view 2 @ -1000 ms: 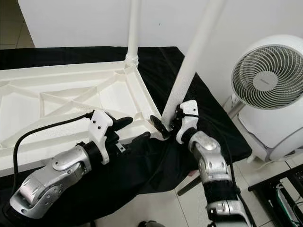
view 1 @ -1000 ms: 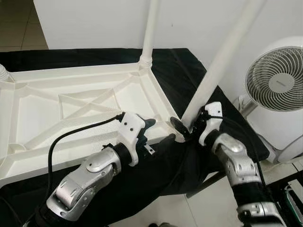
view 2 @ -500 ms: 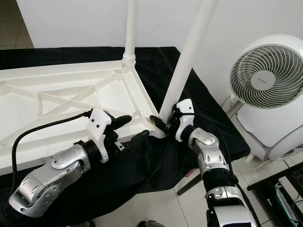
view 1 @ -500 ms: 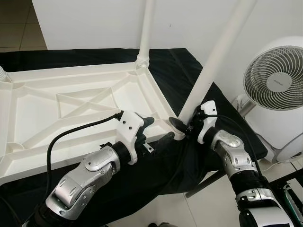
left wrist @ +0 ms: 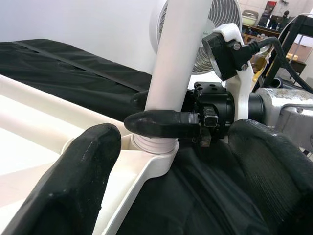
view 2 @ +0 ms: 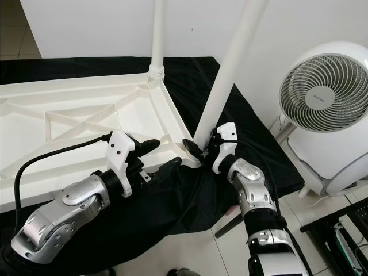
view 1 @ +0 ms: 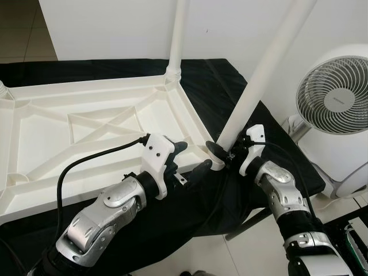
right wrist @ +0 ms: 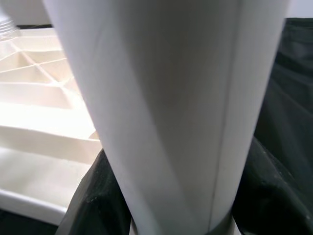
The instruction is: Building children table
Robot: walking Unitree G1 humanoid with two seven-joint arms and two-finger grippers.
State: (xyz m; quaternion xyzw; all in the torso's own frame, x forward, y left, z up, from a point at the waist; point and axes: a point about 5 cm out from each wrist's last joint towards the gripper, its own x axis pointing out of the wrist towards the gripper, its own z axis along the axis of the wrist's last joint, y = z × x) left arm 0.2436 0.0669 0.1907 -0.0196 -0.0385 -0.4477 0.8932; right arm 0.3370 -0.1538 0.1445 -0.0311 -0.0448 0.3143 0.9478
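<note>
The white table top (view 1: 86, 123) lies upside down on a black cloth. One white leg (view 1: 175, 34) stands upright in its far right corner. A second leg (view 1: 261, 75) leans rightward from the socket at the near right corner (left wrist: 151, 154). My right gripper (view 1: 221, 150) is shut on this leg just above the socket, and one black finger (left wrist: 161, 125) crosses its front. The right wrist view is close on the same leg (right wrist: 166, 112). My left gripper (view 1: 192, 159) is open, its fingers straddling the table top's near rim just left of that corner.
A white fan (view 1: 336, 103) stands on the floor to the right, close to my right arm. The black cloth (view 1: 230, 86) hangs over the near edge. A white wall rises behind. A threaded stub (view 1: 4, 91) sits at the table top's far left corner.
The leaning leg stands slightly more upright than a second ago, with my right gripper still around its base. The left gripper has hardly moved.
</note>
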